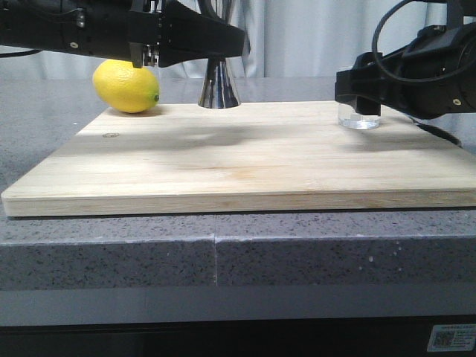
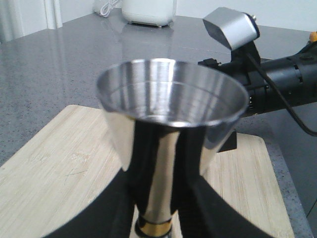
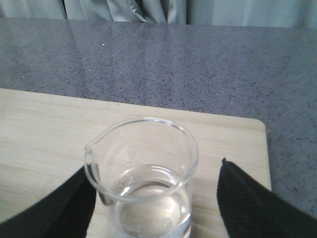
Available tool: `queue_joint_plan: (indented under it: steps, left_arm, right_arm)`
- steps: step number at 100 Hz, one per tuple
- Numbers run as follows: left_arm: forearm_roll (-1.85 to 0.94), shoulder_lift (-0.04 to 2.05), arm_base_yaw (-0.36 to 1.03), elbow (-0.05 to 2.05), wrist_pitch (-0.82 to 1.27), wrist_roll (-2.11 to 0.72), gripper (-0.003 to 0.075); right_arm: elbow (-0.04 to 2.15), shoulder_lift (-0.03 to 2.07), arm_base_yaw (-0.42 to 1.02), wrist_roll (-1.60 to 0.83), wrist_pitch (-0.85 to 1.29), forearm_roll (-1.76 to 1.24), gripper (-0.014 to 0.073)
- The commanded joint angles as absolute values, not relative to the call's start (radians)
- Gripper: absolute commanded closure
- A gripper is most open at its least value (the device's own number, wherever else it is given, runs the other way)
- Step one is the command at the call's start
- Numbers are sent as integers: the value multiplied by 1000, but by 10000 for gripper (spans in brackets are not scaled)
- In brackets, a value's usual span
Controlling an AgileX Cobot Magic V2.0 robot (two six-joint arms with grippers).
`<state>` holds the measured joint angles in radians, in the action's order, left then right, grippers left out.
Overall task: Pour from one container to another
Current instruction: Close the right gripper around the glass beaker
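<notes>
Front view hides both grips: left gripper (image 2: 153, 208) pinches jigger (image 2: 171, 129); right gripper (image 3: 153, 198) spread around beaker (image 3: 143, 173).

Fruit: a glossy yellow oval lemon (image 1: 127, 86) is sitting under the left gripper's body.
Board: a pale rectangular wooden cutting board (image 1: 245, 160) is lying below both finger pairs.
Counter: a speckled grey stone countertop (image 1: 223, 256) is carrying it.

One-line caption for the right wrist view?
Open right gripper straddles the upright beaker of clear liquid on the board.
</notes>
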<state>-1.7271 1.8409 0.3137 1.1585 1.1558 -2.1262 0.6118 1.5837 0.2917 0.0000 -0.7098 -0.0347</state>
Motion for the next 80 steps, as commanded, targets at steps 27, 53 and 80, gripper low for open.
queue_joint_plan:
  steps: [27, 53, 80]
  left_arm:
    - [-1790, 1789, 324, 1186, 1264, -2117, 554]
    - [-1790, 1789, 324, 1186, 1264, -2117, 554]
    - [-1790, 1789, 324, 1186, 1264, -2117, 554]
  right_arm:
    - [642, 1553, 301, 0, -793, 0, 210]
    - [642, 1553, 301, 0, -793, 0, 210]
    - [642, 1553, 301, 0, -793, 0, 210]
